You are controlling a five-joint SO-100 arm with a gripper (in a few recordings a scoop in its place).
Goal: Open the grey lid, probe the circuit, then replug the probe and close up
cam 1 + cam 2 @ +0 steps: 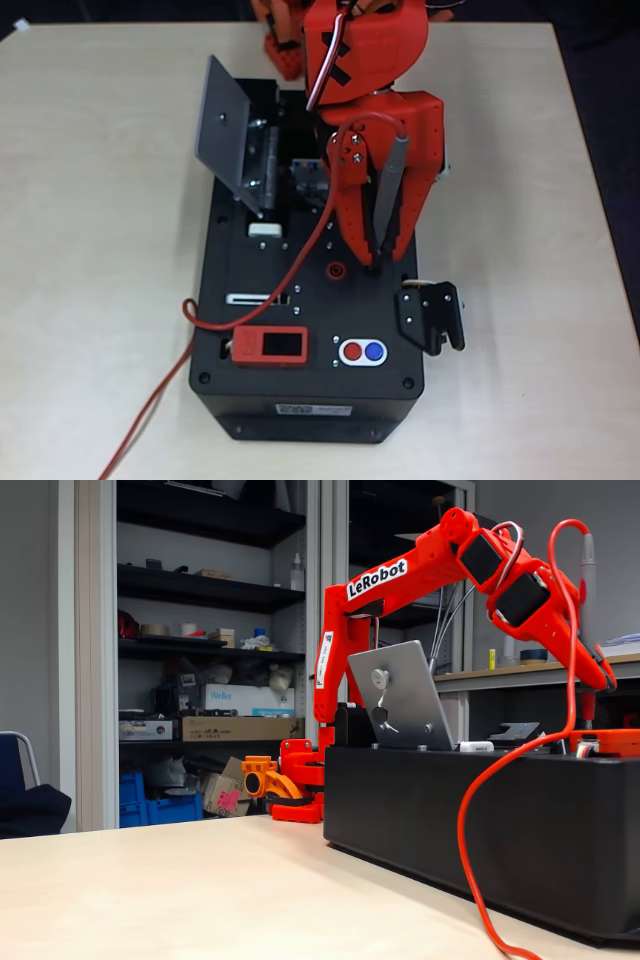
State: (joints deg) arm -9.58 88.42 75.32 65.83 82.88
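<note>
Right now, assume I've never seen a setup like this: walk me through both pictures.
The red machine is a small robot arm bolted to a table. One picture looks straight down from above; the other is taken from low at the table's side.

On the table sits a black box. Its grey lid stands swung open. On top of the box are a red socket, an orange-red display and a red and a blue button.

The arm's two fingers are shut on a grey probe, held upright, tip near the socket. Its red cable trails off the table.
</note>
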